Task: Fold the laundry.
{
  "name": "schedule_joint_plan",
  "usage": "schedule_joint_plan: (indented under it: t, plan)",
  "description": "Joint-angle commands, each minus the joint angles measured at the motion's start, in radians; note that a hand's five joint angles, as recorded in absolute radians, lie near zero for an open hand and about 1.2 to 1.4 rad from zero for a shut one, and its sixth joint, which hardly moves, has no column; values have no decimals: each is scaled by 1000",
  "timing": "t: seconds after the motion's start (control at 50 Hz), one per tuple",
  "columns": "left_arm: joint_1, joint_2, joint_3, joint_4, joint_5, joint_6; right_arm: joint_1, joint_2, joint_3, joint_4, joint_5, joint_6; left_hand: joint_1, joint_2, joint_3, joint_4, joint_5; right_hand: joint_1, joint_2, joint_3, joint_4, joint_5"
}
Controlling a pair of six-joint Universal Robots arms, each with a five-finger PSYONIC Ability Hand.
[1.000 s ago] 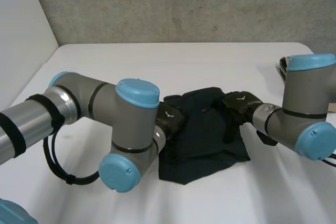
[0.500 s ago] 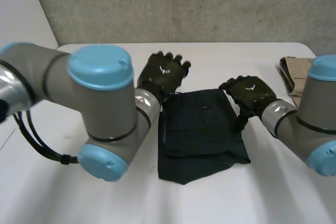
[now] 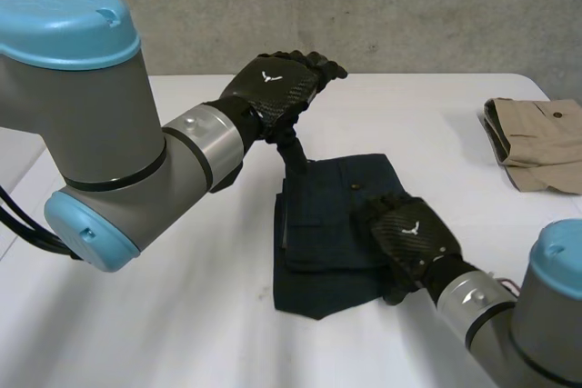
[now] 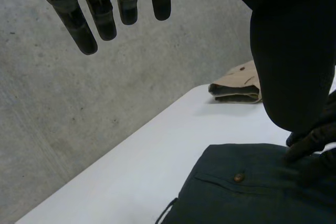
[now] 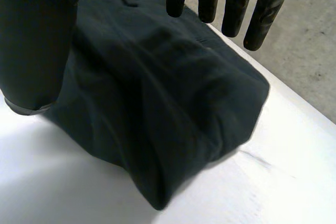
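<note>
Left wrist view: the fingers [image 4: 73, 22] of the left hand [image 3: 273, 88] are straight and a little spread, with the thumb apart from them, and they pinch nothing. Below them lies the dark folded garment [image 4: 236, 198], its button facing up. Head view puts that hand in the air above the garment's far left corner.

Right wrist view: the fingers [image 5: 260, 22] of the right hand [image 3: 409, 238] are straight and slightly apart, and hold nothing above the dark cloth. Head view puts this hand palm-down over the garment's near right part; I cannot tell whether it presses the cloth.

The garment lies flat on the white tabletop [image 3: 182, 315]. A beige folded garment [image 3: 536, 138] lies well apart from it on the right arm's side, making 2 folded pieces.
</note>
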Motion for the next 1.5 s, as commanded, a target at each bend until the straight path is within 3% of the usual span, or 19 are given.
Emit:
schedule_joint_plan:
  t: [0.02,0.2,0.42,0.66,0.78,0.8,1.0,1.1,1.32,1.5]
  plan:
    - [-8,-1,0,-13,-5,2,22,87,-21,-110,14,-8,10,7,-30,-25,-43,36,-46,-15,-60,-68]
    - [-10,-1,-9,-13,-6,2,21,150,-43,-141,11,-72,10,7,-30,-25,-43,36,-46,-15,-60,-68]
    - [-8,4,-16,-11,-6,2,21,196,-90,-193,13,-84,10,7,-30,-25,-43,486,405,436,390,382]
    - [-7,5,-22,-11,-6,-1,19,265,-196,-191,8,-84,10,7,-30,-25,-43,730,649,680,634,626]
    - [-3,9,-31,-11,-6,-1,19,312,-262,-177,3,-81,10,7,-30,-25,-43,1006,924,955,910,902]
    - [-3,10,-34,-11,-6,-1,16,317,-268,-177,-3,-77,10,7,-30,-25,-43,1255,1174,1205,1159,1151]
    - [4,18,-42,-10,-8,-3,4,337,-348,-153,-15,-80,10,7,-30,-25,-43,1258,1176,1207,1162,1154]
    - [4,19,-42,-8,-9,-3,-88,346,-417,-101,-24,-84,10,7,-30,-25,-43,1258,1176,1207,1162,1154]
    - [6,19,-57,-8,-11,-4,-370,394,-556,-16,-174,-250,10,7,-30,-25,-43,1258,1176,1207,1162,1154]
    - [10,12,-71,-5,-13,-4,-424,529,-782,109,-280,-262,10,7,-30,-25,-43,1258,1176,1207,1162,1154]
